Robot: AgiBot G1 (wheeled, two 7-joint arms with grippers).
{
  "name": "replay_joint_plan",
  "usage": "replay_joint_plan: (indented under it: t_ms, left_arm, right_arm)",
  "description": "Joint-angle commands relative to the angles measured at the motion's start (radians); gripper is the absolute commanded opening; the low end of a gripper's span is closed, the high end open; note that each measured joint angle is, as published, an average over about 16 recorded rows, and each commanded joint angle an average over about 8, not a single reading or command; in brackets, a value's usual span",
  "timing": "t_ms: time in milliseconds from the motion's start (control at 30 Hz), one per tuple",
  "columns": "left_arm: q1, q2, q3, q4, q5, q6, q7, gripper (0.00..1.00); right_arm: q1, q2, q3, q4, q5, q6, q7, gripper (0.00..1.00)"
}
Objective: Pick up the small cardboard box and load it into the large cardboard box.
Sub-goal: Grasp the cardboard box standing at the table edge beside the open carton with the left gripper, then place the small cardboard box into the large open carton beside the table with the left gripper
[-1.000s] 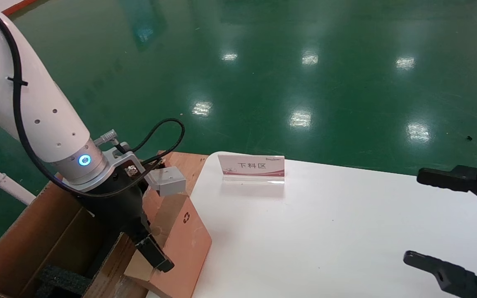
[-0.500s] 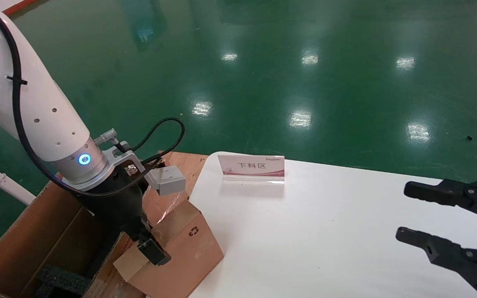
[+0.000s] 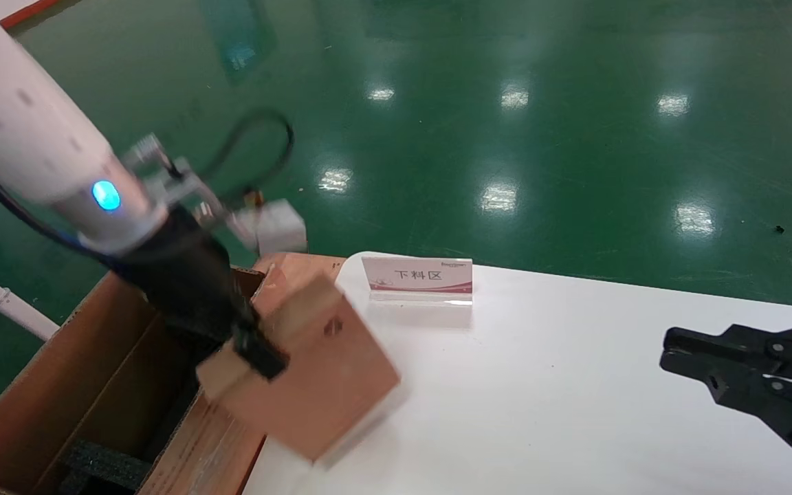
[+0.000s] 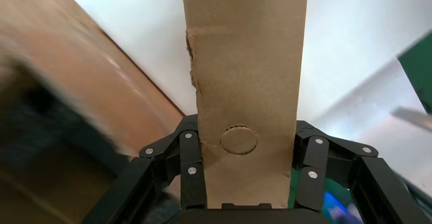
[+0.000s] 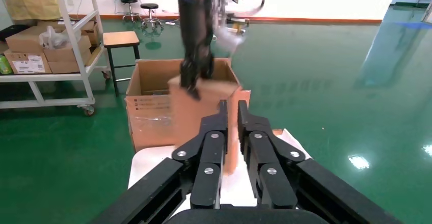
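My left gripper is shut on the small cardboard box, a pinkish-brown carton with a round punched hole. It holds the box tilted in the air over the white table's left edge, beside the large cardboard box. In the left wrist view the small box sits between the fingers of the left gripper. The right wrist view shows the left gripper holding the small box in front of the large box. My right gripper is shut and empty over the table's right side; it also shows in its own wrist view.
A white table carries a small standing sign near its far edge. Black foam lies in the large box, whose flap rests against the table edge. A shelf cart and a stool stand beyond, on the green floor.
My left gripper has lifted the small box off the table edge and tilted it upward. My right gripper has closed its fingers.
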Motion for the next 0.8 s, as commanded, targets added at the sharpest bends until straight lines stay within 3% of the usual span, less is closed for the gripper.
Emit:
replay_joint_plan:
  t_ms: [33, 233, 367, 533, 800]
  left_arm:
    - [-0.046, -0.005, -0.019, 0.007, -0.004, 0.010, 0.005, 0.00]
    - [-0.198, 0.013, -0.044, 0.076, 0.049, 0.074, 0.003, 0.00]
    - [-0.280, 0.035, -0.005, 0.125, 0.106, 0.119, 0.006, 0.00]
    - [-0.357, 0.039, 0.114, 0.161, 0.140, 0.135, 0.022, 0.00]
    - [-0.400, 0.001, 0.336, 0.155, 0.104, 0.129, 0.044, 0.00]
  right_arm:
    - [0.000, 0.000, 0.000, 0.000, 0.000, 0.000, 0.000, 0.00]
    - [0.000, 0.000, -0.001, 0.000, 0.000, 0.000, 0.000, 0.00]
    - [0.000, 0.000, -0.001, 0.000, 0.000, 0.000, 0.000, 0.00]
    - [0.000, 0.000, -0.001, 0.000, 0.001, 0.000, -0.001, 0.00]
    - [0.000, 0.001, -0.001, 0.000, 0.001, 0.000, -0.001, 0.00]
